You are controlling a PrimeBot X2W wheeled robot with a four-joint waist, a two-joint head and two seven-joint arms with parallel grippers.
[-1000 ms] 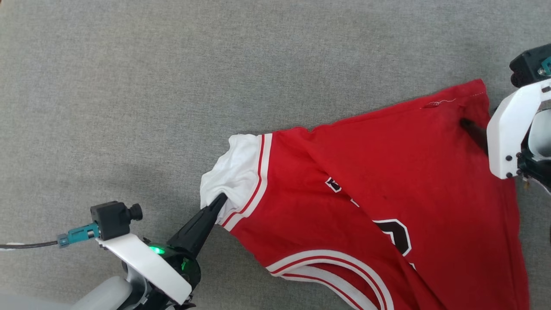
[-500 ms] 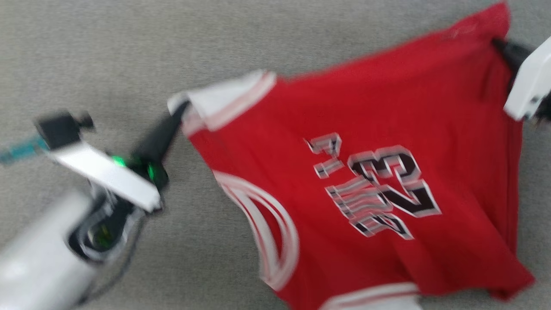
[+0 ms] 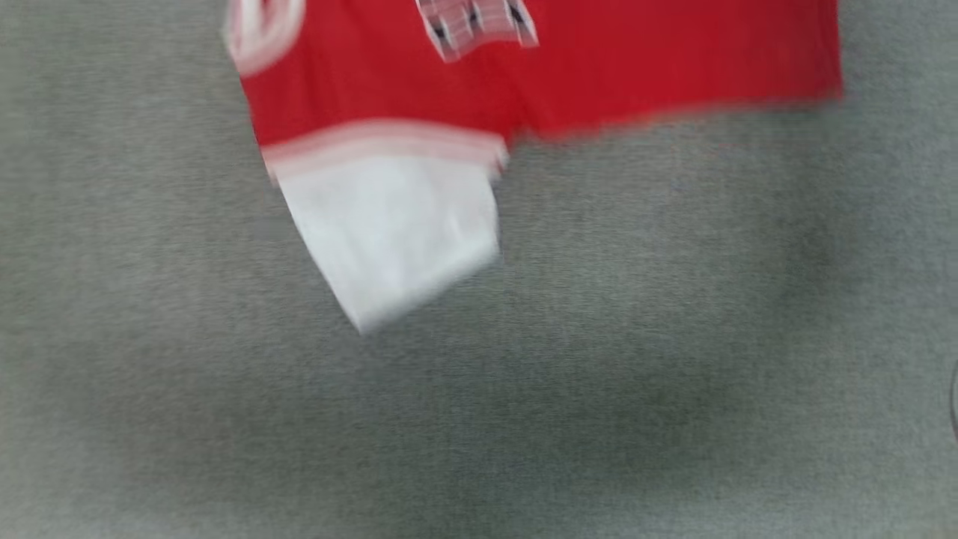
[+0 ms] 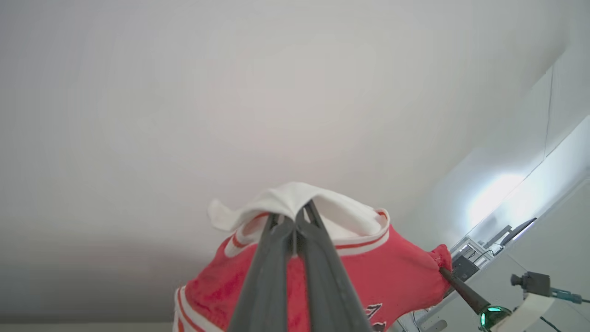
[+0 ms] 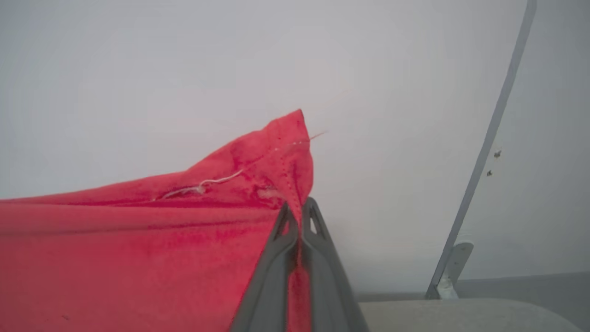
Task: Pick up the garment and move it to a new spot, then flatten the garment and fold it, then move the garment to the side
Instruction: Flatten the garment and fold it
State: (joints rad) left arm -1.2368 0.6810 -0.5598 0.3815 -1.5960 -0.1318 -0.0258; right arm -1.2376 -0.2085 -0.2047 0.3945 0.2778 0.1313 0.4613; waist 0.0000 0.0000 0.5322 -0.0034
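1. Lifted since a second ago: the garment point(image 3: 599, 67) then lay spread on the grey counter point(image 3: 673, 374) with a hand at each end, and it now hangs from those hands. The head camera has stayed still, so all of that shift is the garment's own.
2. The left hand point(image 4: 295, 216) is clenched on the edge of one white sleeve point(image 4: 322, 203). The right hand point(image 5: 299, 210) is clenched on a red hem corner point(image 5: 281, 157). Both point about level, with a pale wall or ceiling behind them.
3. The garment's long axis runs hand to hand, sleeve end at the left and hem end at the right, and the cloth sags below and between them. Neither arm is nearer, since each holds one end.
4. In the head view the low edge crosses the top of the picture. The other white sleeve point(image 3: 397, 232) dangles below it over the counter, and blur hides whether it touches.
5. The garment has a red body, red-and-white striped trim and black, white-edged lettering point(image 3: 479, 22) smeared by motion. A loose thread point(image 5: 207, 184) shows near the hem corner.
6. Judgement: this is the carry to the new spot, and the hands should keep well apart so the cloth lands flat.
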